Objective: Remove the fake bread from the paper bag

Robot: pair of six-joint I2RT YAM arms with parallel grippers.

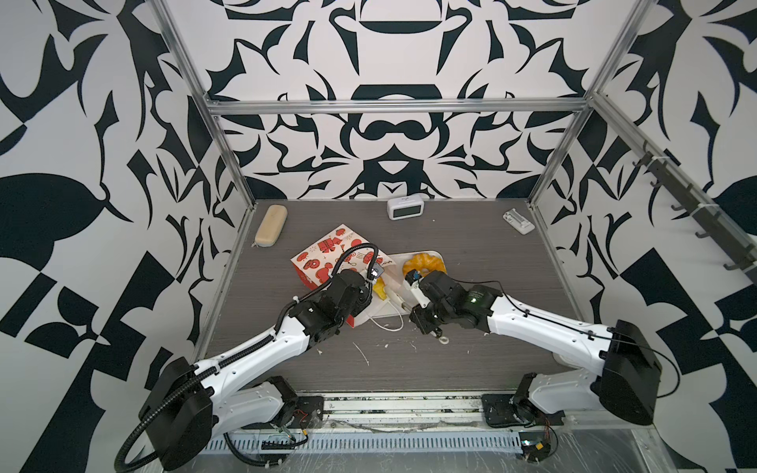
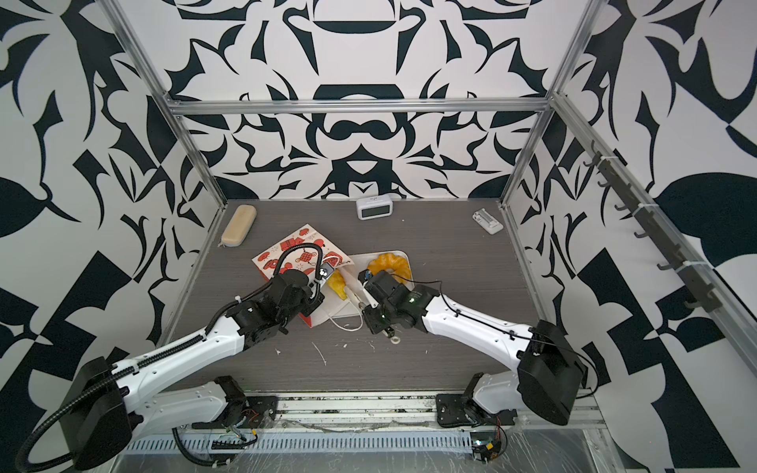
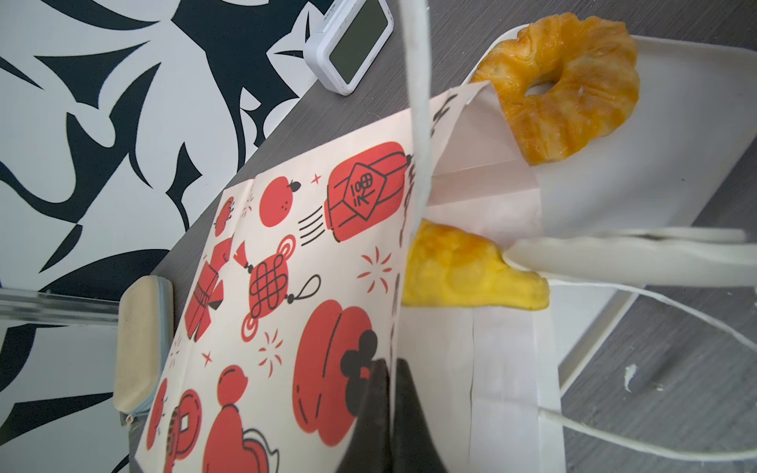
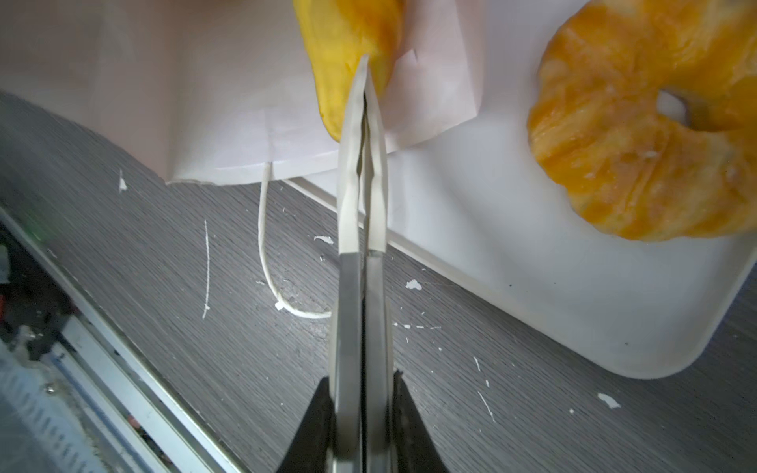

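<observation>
Fake bread (image 4: 344, 37) is ahead of my right gripper (image 4: 362, 393), not yet pinched by the tongs (image 4: 350, 286) it squeezes; left gripper (image 3: 391, 409) clamps the paper bag (image 3: 286, 245) between its fingers, steadying it.

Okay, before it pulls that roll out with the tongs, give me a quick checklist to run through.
1. Pinch of tongs on roll tip: not ok, not pinched yet.
2. Grip of right fingers on tongs: ok.
3. Grip of left fingers on paper bag edge: ok.
4. Roll out of the bag: not ok, partly inside.
5. Free room on tray beside large ring: ok.
6. Anything more deeper inside: cannot tell.
</observation>
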